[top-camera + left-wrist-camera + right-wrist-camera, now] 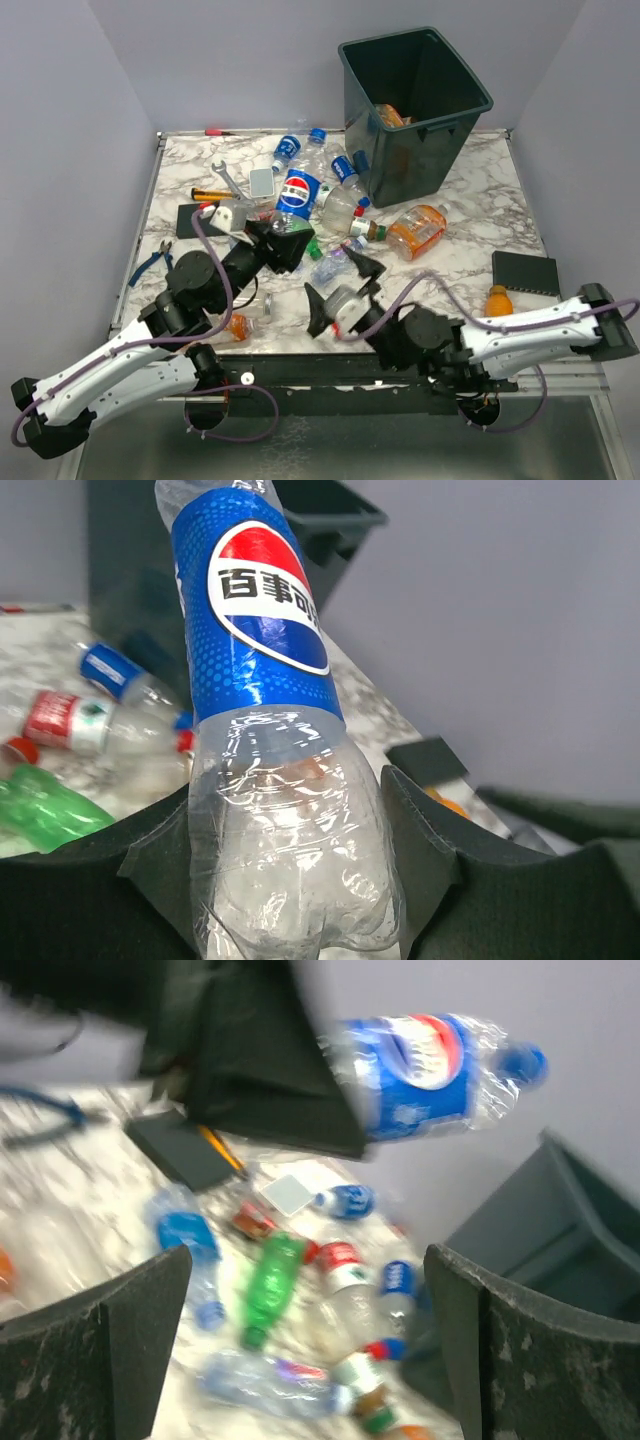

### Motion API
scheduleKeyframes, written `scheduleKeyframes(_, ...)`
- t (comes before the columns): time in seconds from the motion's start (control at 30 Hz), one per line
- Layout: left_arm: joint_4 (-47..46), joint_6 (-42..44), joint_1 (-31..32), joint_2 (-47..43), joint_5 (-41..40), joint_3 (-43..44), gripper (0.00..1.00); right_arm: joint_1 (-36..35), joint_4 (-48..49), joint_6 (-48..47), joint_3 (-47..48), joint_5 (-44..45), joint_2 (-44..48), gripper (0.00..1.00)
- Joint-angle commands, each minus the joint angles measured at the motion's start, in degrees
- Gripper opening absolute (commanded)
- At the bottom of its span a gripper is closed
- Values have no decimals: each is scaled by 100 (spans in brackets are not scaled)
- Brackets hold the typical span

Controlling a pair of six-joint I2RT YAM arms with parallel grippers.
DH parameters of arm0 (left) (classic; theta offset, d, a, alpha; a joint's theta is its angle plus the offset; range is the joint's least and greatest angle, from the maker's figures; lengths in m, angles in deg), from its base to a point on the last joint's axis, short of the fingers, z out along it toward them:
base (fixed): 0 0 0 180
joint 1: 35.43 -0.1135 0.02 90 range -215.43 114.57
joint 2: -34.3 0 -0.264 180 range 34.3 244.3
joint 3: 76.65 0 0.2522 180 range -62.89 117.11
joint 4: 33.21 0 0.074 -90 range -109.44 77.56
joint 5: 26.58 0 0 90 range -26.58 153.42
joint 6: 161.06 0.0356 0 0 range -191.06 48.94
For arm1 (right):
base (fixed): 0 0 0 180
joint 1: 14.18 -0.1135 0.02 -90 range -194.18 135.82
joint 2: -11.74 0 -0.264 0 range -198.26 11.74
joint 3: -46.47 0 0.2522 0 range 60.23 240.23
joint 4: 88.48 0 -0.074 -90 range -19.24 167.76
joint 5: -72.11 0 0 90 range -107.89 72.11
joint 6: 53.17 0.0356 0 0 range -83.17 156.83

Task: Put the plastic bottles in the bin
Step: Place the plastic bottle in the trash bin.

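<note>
My left gripper (285, 238) (290, 830) is shut on the base of a clear plastic bottle with a blue Pepsi label (297, 193) (262, 630), held off the table with its neck pointing toward the bin (412, 162) (560, 1220). That same bottle (420, 1075) shows high in the blurred right wrist view. My right gripper (340, 285) (305, 1270) stands open and empty near the table's front middle. Beyond it lie several bottles, among them a green one (270, 1285) and an orange one (417, 228). An orange bottle (390, 115) lies inside the bin.
A wrench (230, 178), pliers (150, 262), a yellow-handled tool (210, 193) and a black slab (190, 220) lie at the left. Another dark slab (525, 272) and a small orange bottle (498, 300) sit at the right front. The bin stands at the back right.
</note>
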Motion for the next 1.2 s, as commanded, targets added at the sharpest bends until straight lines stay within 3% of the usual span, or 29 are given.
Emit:
scheduleKeyframes(0.0,-1576,995,-18,-725,-1287,-900,19,956,-2492,5069,622,-1558,1095,100)
scheduleKeyframes(0.17,-1970,1790,-13,-1185,-297,-1528,21,2413,-2981,6999,1458,-2542,1503,100)
scheduleKeyframes(0.3,-2608,2163,-13,-1454,566,-2227,21,3896,-4261,8451,2535,-3681,845,100)
scheduleKeyframes(0.4,-2656,2362,-11,-1523,632,-2520,20,4717,-3983,9096,2620,-4830,559,99)
scheduleKeyframes(0.47,-2750,2428,-12,-1660,646,-2758,18,4892,-3547,9246,2510,-5099,501,99)
scheduleKeyframes(0.67,-3318,2610,-9,-2232,754,-3556,12,5182,-3591,9630,2853,-5883,-213,96)
scheduleKeyframes(0.9,-3312,2888,-9,-2292,875,-3723,9,5182,-3408,9834,2887,-6046,-686,86)
scheduleKeyframes(1.17,-3262,2996,-14,-2361,856,-3744,8,5180,-3283,9882,3044,-6324,-1018,58)
